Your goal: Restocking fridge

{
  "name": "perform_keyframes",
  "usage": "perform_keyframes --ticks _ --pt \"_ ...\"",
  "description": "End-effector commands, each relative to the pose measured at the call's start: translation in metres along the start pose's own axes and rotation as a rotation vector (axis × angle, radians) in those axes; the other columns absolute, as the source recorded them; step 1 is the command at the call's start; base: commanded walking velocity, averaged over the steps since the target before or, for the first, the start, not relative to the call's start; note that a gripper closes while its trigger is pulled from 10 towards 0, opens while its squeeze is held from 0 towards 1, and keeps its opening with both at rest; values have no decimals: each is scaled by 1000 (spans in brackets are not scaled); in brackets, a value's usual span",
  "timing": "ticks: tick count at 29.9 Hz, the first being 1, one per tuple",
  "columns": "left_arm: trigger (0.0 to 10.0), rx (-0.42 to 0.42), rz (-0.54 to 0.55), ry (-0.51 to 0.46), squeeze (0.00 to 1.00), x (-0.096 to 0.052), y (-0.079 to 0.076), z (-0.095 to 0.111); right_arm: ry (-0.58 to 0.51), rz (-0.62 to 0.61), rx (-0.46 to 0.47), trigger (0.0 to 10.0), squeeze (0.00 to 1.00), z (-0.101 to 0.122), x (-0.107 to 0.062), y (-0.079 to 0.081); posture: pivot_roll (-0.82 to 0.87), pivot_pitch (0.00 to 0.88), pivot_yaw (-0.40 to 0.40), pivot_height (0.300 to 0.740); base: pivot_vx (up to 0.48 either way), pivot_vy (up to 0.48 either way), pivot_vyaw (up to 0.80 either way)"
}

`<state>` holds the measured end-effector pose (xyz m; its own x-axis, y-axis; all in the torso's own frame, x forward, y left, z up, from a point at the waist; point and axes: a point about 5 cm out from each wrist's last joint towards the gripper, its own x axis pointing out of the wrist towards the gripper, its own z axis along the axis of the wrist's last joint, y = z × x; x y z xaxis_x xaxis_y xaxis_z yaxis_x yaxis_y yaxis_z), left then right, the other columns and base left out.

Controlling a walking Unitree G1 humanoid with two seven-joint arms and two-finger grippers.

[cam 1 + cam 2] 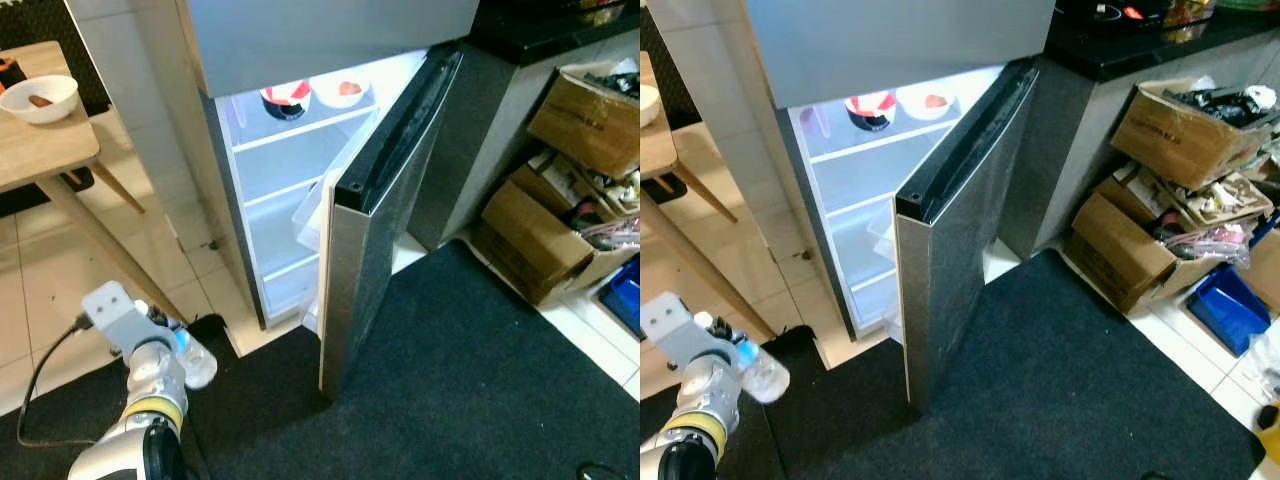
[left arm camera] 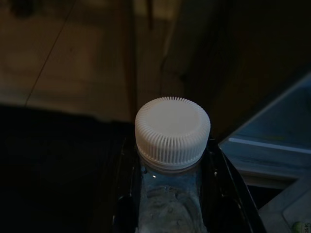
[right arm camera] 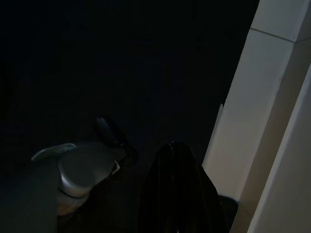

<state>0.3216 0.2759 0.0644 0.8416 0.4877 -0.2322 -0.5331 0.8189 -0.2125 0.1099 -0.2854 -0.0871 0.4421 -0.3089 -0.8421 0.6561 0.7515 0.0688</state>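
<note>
My left gripper (image 2: pixel 175 194) is shut on the neck of a clear water bottle (image 1: pixel 196 362) with a white ribbed cap (image 2: pixel 172 131). It holds the bottle low at the left, over the edge of the dark mat and short of the fridge (image 1: pixel 290 215). The fridge door (image 1: pixel 375 250) stands partly open, its edge toward me. White shelves show inside, and two bowls (image 1: pixel 287 97) sit on the upper shelf. The right wrist view is very dark, showing one black finger (image 3: pixel 177 194) beside a pale wall.
A wooden table (image 1: pixel 45 150) with a white bowl (image 1: pixel 40 97) stands at the left. Open cardboard boxes (image 1: pixel 540 235) and a blue bin (image 1: pixel 1225 305) crowd the right under a black counter. A dark mat (image 1: pixel 470 380) covers the floor before the fridge. A black cable (image 1: pixel 40 385) trails from my left arm.
</note>
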Motion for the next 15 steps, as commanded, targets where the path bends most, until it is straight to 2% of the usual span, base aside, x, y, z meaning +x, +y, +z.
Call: perform_keyframes --ticks 1,2,3,4,6,7,9,12,14,15 --pt "10000 103 -111 -20 0 0 -22 4 9 -1 -12 10000 0 -7 -2 -3 -108 180 -4 740 0 0 0" --pt "10000 169 -178 -37 0 0 -37 8 8 2 -15 10000 0 -8 -2 -3 -110 200 4 740 0 0 0" --pt "10000 169 -178 -37 0 0 -37 8 8 2 -15 10000 0 -8 -2 -3 -110 200 4 740 0 0 0" --pt "10000 214 -226 -49 0 0 -49 11 6 6 -18 10000 0 -9 -2 -3 -110 210 7 740 0 0 0" --pt "10000 214 -226 -49 0 0 -49 11 6 6 -18 10000 0 -9 -2 -3 -110 210 7 740 0 0 0" --pt "10000 236 -295 -62 0 -1 -67 17 -30 29 -11 10000 0 -4 -1 1 -116 253 20 740 0 0 0" --pt "10000 236 -295 -62 0 -1 -67 17 -30 29 -11 10000 0 -4 -1 1 -116 253 20 740 0 0 0" --pt "10000 238 -359 -69 0 -3 -85 21 -147 116 16 10000 0 16 0 11 -118 293 36 740 0 0 0" --pt "10000 252 -382 -66 0 -5 -89 17 -248 282 34 10000 0 37 -2 25 -120 311 45 740 0 0 0" --pt "10000 252 -382 -66 0 -5 -89 17 -248 282 34 10000 0 37 -2 25 -120 311 45 740 0 0 0"
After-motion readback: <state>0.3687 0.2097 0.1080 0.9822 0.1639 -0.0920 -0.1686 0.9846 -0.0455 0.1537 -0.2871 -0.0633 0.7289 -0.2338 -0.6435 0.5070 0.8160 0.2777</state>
